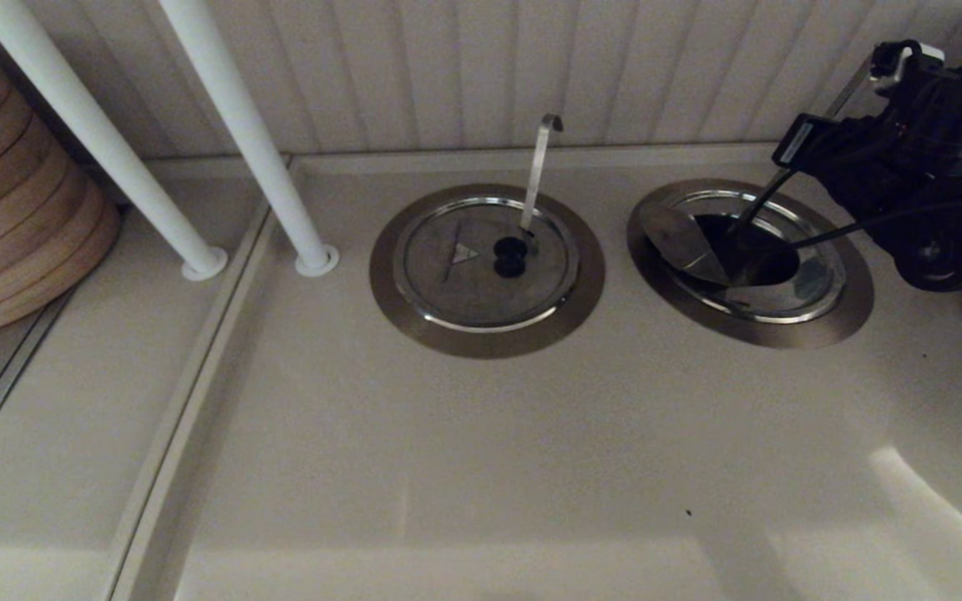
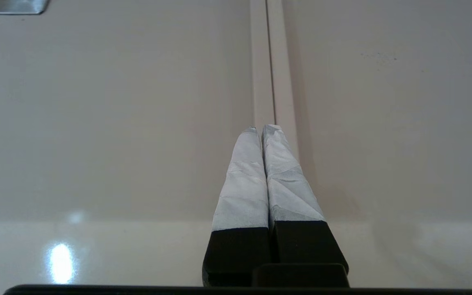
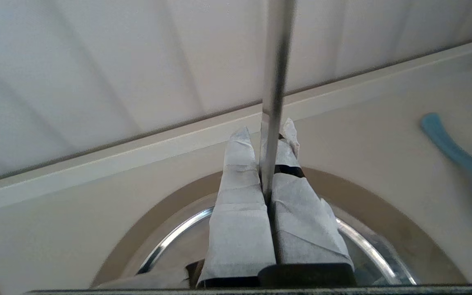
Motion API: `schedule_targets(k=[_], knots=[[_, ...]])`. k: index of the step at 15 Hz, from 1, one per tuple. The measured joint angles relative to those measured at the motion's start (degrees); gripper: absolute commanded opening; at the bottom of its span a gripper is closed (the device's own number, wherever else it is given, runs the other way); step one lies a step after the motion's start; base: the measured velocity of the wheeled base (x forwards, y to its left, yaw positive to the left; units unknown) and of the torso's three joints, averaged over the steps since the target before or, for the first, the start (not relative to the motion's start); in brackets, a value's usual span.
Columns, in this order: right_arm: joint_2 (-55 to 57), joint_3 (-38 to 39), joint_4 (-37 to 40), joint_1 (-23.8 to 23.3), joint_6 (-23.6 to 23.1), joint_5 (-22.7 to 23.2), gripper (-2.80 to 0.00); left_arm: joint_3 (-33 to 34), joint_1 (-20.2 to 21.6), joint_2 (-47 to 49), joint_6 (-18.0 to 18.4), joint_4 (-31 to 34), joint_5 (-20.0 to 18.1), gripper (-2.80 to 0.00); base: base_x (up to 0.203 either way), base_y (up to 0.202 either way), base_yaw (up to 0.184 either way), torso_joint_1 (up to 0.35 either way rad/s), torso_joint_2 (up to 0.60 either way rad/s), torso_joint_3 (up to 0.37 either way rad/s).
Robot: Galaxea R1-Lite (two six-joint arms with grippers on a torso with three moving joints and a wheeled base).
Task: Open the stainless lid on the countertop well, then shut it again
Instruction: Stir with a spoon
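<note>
Lid: the round flat stainless lid (image 1: 681,242) sits tilted open in the well, its raised edge towards the twin's side.
Well: the round dark countertop well (image 1: 782,334) with its wide dull-steel collar, at the right back of the pale desk (image 1: 481,467), is partly uncovered.
Right gripper (image 3: 265,131): over the well's far rim – fingers pinching the straight steel utensil handle (image 3: 275,61).
Left gripper (image 2: 259,128): pressed together, empty – above bare desk.

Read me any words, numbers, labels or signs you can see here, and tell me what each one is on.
No readable words or numbers anywhere.
Closed lid: a small triangular mark, with a faint line beside it too small to read.
Open lid, tilted over its well at the right gripper: nothing legible.
</note>
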Motion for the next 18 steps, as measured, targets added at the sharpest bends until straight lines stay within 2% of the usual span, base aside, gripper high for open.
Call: schedule_targets(k=[5, 8, 12, 16, 18], knots=[[-1.8, 1.1, 0.4, 0.4, -0.5, 0.7, -2.8, 0.0, 0.0, 0.0, 0.0, 0.0, 0.0, -2.8, 0.0, 0.0, 0.0, 0.0, 0.0, 0.0], [-3.0, 3.6, 1.2, 0.4, -4.1, 3.8, -2.8, 0.0, 0.0, 0.0, 0.0, 0.0, 0.0, -2.8, 0.0, 0.0, 0.0, 0.0, 0.0, 0.0], [-4.1, 6.0, 6.0, -0.4, -11.0, 6.0, -2.8, 0.0, 0.0, 0.0, 0.0, 0.0, 0.0, -2.8, 0.0, 0.0, 0.0, 0.0, 0.0, 0.0], [-5.8, 6.5, 14.4, -2.3, -11.4, 10.4, -2.8, 0.0, 0.0, 0.0, 0.0, 0.0, 0.0, -2.8, 0.0, 0.0, 0.0, 0.0, 0.0, 0.0], [-6.2, 6.3, 16.0, -3.4, -13.3, 11.0, -2.8, 0.0, 0.0, 0.0, 0.0, 0.0, 0.0, -2.8, 0.0, 0.0, 0.0, 0.0, 0.0, 0.0]])
